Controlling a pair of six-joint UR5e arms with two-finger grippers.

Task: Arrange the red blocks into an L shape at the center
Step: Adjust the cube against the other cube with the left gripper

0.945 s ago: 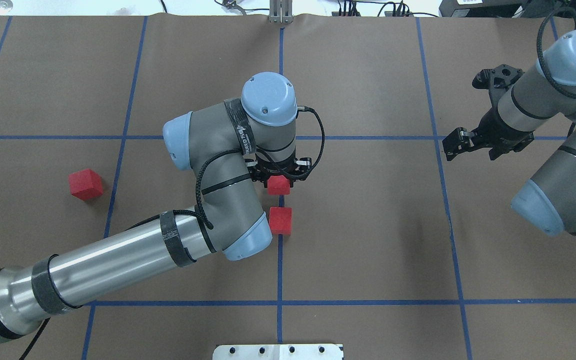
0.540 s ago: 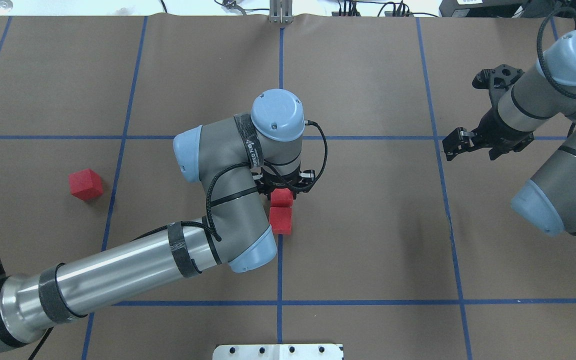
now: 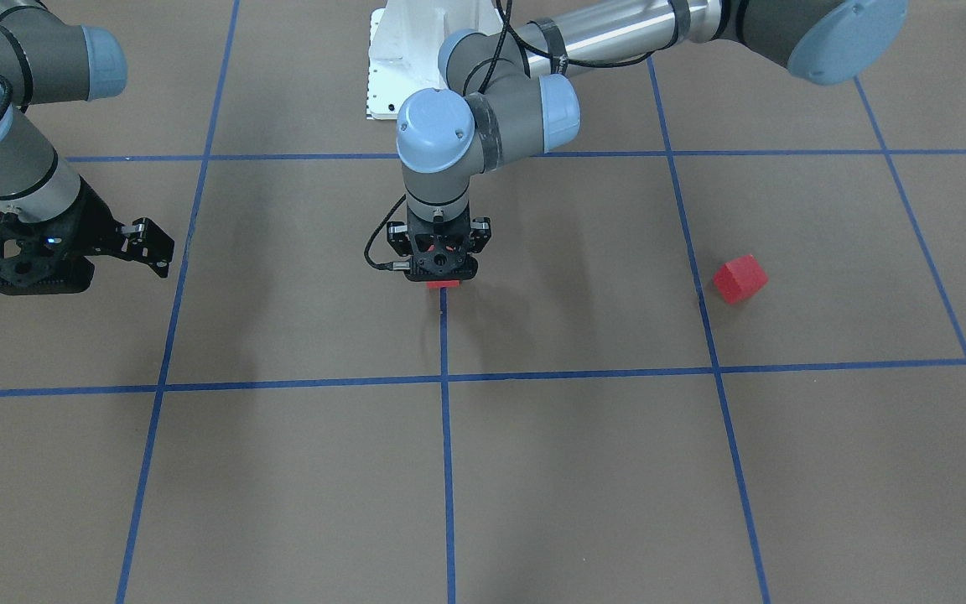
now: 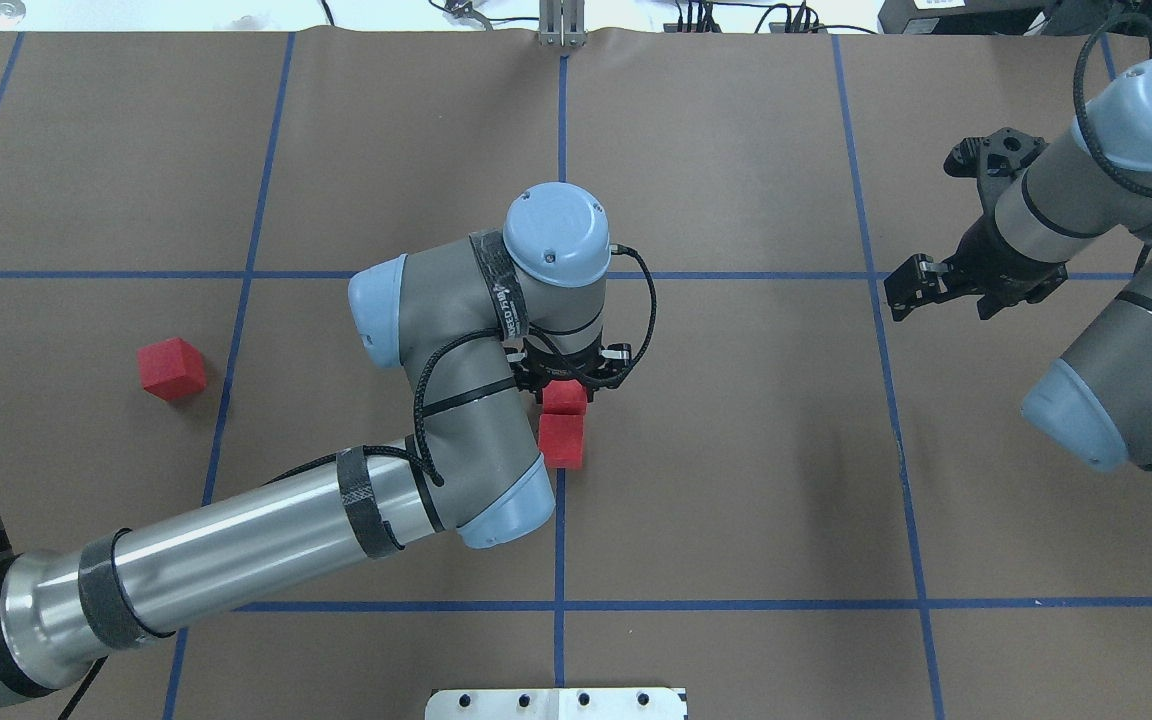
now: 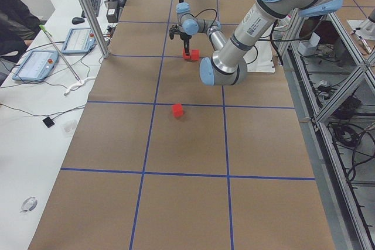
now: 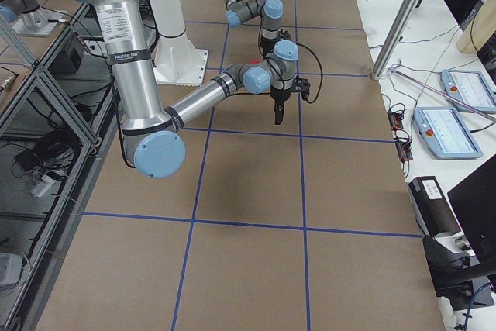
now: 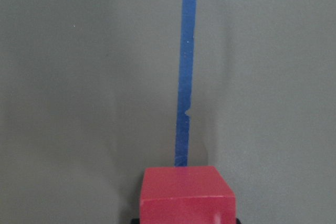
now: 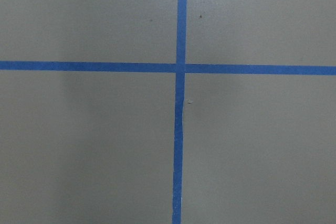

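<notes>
My left gripper (image 4: 566, 385) points straight down at the table's center and is shut on a red block (image 4: 564, 397). That block fills the bottom of the left wrist view (image 7: 186, 192). Only its lower edge shows under the gripper in the front view (image 3: 443, 284). A second red block (image 4: 562, 441) lies on the center grid line right next to the held one, on the robot's side. I cannot tell whether they touch. The third red block (image 4: 171, 369) lies alone far to the left and also shows in the front view (image 3: 740, 278). My right gripper (image 4: 904, 295) hovers open and empty at the right.
Brown table paper with a blue tape grid (image 4: 560, 600). A white base plate (image 4: 556, 703) sits at the near edge. My left forearm (image 4: 236, 545) stretches across the near-left square. The right wrist view shows only a bare grid crossing (image 8: 179, 68).
My left gripper moved toward the robot with its red block, closing the gap to the second block. It has barely moved in the last half second. The right arm has not moved.
</notes>
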